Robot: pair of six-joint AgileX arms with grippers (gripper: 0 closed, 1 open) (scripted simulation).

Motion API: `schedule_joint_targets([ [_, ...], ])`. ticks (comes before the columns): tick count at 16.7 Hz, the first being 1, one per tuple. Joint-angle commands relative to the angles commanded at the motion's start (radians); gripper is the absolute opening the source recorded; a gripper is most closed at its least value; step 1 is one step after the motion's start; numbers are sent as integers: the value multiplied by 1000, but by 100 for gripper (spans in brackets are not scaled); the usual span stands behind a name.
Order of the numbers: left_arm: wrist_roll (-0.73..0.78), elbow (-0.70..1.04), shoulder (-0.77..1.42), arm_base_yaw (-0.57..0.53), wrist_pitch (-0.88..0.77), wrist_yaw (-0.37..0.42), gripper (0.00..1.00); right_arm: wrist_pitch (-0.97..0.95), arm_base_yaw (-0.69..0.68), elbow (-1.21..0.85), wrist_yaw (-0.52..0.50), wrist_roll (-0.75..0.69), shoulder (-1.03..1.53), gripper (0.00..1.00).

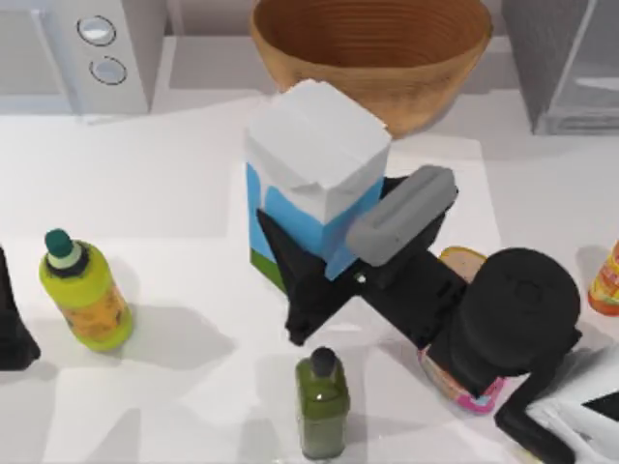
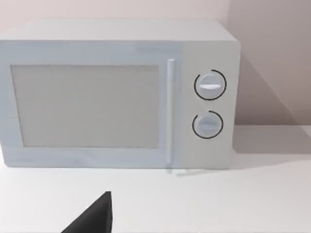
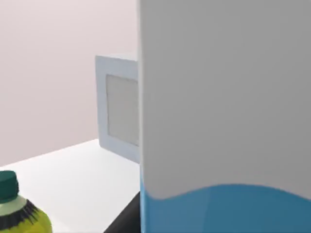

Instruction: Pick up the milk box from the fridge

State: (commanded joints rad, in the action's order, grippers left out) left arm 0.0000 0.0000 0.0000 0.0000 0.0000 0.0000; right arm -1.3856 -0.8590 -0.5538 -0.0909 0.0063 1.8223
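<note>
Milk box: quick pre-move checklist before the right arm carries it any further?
1. Right gripper shut on the milk box: ok, black fingers press its blue side.
2. Box upright: ok, slightly tilted.
3. Box clear of the fridge: ok, well apart from it.
4. Neighbours: dark green bottle near below the gripper, wooden bowl just behind: cannot tell clearance.
5. Left gripper parked at the table's left edge: ok.

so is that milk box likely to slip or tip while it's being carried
The milk box is probably rigid: flat faces, square edges. Its smooth sides might slip in the right pincer, which grips it low down. It is tall above that grip, so it may tilt if swung quickly.
</note>
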Motion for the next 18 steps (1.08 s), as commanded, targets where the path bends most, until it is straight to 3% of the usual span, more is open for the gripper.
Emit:
schedule_joint_targets([
  [4,0,0,0,0,0,0,100,-45,-9,-11,-32,2,117,0],
  [11,0,0,0,0,0,0,100,-49,-8,-13,-37,4,108,0],
  [18,0,0,0,0,0,0,100,-53,-14,-170,-54,27,204,0],
])
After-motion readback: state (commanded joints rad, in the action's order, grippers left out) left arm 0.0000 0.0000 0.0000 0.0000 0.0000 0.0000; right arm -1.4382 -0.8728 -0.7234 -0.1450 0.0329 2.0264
